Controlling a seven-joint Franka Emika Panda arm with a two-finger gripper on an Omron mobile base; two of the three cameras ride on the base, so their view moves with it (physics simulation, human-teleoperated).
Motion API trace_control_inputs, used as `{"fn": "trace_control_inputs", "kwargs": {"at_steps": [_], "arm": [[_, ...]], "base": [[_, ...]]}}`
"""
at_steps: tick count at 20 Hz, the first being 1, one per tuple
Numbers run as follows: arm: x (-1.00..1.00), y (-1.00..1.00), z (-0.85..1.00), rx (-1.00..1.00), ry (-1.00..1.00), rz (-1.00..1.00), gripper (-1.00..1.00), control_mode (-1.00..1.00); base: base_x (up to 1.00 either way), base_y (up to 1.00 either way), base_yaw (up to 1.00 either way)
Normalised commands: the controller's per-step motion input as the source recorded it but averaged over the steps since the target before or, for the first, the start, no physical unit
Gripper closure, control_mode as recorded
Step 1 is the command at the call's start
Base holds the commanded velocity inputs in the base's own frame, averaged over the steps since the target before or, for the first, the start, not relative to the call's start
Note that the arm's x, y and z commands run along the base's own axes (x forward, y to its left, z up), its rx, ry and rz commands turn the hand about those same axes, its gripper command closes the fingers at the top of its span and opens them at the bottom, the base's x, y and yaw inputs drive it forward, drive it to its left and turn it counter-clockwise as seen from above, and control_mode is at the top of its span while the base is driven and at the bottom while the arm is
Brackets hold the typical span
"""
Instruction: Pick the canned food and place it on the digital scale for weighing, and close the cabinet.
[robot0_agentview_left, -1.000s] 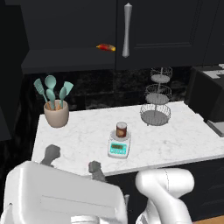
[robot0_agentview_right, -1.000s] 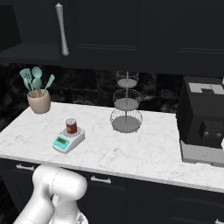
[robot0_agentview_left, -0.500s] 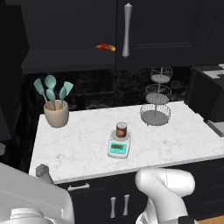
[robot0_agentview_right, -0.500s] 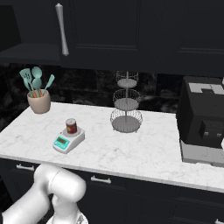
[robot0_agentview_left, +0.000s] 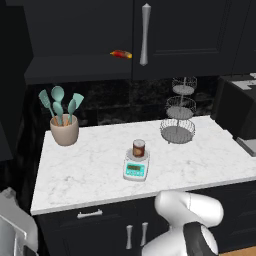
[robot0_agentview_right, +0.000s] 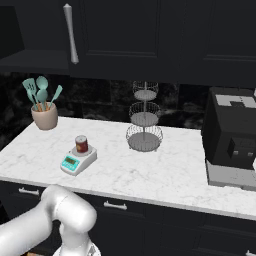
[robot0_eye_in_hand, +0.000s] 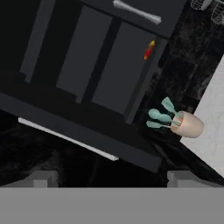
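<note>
- Cabinet (robot0_agentview_left: 80, 40) on the wall is the largest thing and the open matter: in the left base view its left half stands open, showing a dark shelf, while the right door (robot0_agentview_left: 195, 30) with its long silver handle (robot0_agentview_left: 145, 34) looks shut. I judge the closing step not yet done.
- Open door (robot0_eye_in_hand: 83, 127), as the hand view seems to show it, swings out edge-on with its bar handle (robot0_eye_in_hand: 68, 138) near the camera. The risk, as I judge it, is a push landing on the edge or the handle at a slant, so the hand slips off and the door stays ajar.
- Counter (robot0_agentview_left: 95, 170) holds the scale (robot0_agentview_left: 136, 167), and the can (robot0_agentview_left: 139, 148) stands upright on its round plate, so the weighing part looks finished. A wide sweep of the arm toward the door could pass low over the counter and knock the can off.
- Wire stand (robot0_agentview_right: 144, 120) with three tiers sits well apart from the scale; its baskets look empty.
- Pot (robot0_agentview_left: 64, 131) near the counter's left back corner holds several teal utensils (robot0_agentview_left: 61, 104), upright and fanned; it sits under the open shelf, so a low approach could tip it.
- Packet (robot0_agentview_left: 121, 53), red and yellow, lies on the shelf close to the shut door's edge; if it overhangs the shelf, the closing door might catch it.
- Gripper (robot0_eye_in_hand: 113, 177) shows just two grey fingertips at the bottom of the hand view, set wide apart with nothing between them.
</note>
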Motion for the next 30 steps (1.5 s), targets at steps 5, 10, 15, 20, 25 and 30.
{"fn": "trace_control_inputs", "kwargs": {"at_steps": [5, 10, 15, 20, 25, 30], "arm": [[0.71, 0.48, -0.13, 0.00, 0.14, 0.00, -1.00, -1.00], [0.71, 0.32, -0.25, 0.00, 0.17, 0.00, -1.00, -1.00], [0.85, 0.44, -0.41, -0.04, 0.03, 0.00, -1.00, -1.00], [0.84, 0.10, -0.43, 0.00, 0.00, 0.00, -1.00, -1.00], [0.94, -0.08, -0.13, 0.02, 0.05, 0.00, -1.00, -1.00], [1.00, 0.03, -0.63, 0.00, 0.14, 0.00, -1.00, -1.00]], "base": [[0.00, 0.00, 0.00], [0.00, 0.00, 0.00], [0.00, 0.00, 0.00], [0.00, 0.00, 0.00], [0.00, 0.00, 0.00], [0.00, 0.00, 0.00]]}}
